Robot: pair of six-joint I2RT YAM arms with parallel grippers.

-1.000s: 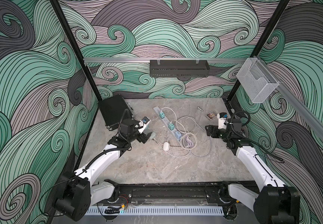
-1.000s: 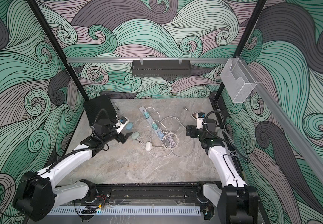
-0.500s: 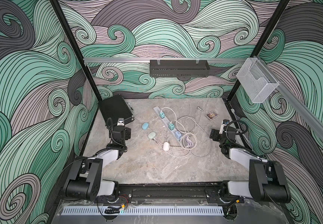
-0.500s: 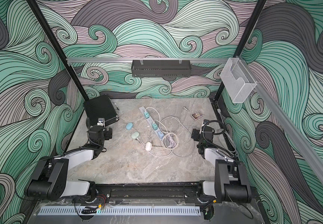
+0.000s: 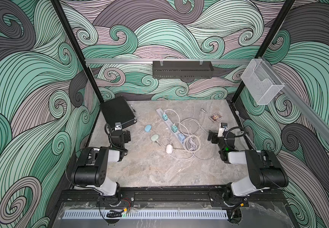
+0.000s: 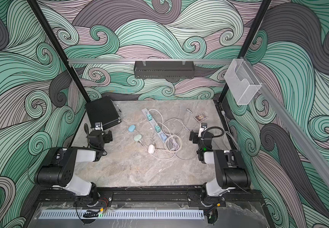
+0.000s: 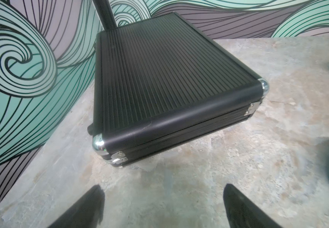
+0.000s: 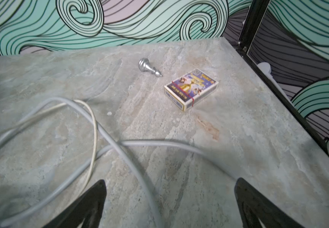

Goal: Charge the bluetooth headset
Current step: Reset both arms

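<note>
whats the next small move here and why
Probably extend the left gripper toward the pale blue oval case: both it and the right gripper are open and empty, and I can't tell whether that case is plugged in.

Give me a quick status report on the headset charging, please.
Left gripper, right gripper open, empty. Green case and white case on table, cables reaching both; blue case beside them. Loose cable lies under right gripper.

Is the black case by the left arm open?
No, the black case lies closed, its lid pressed flat against its base.
</note>
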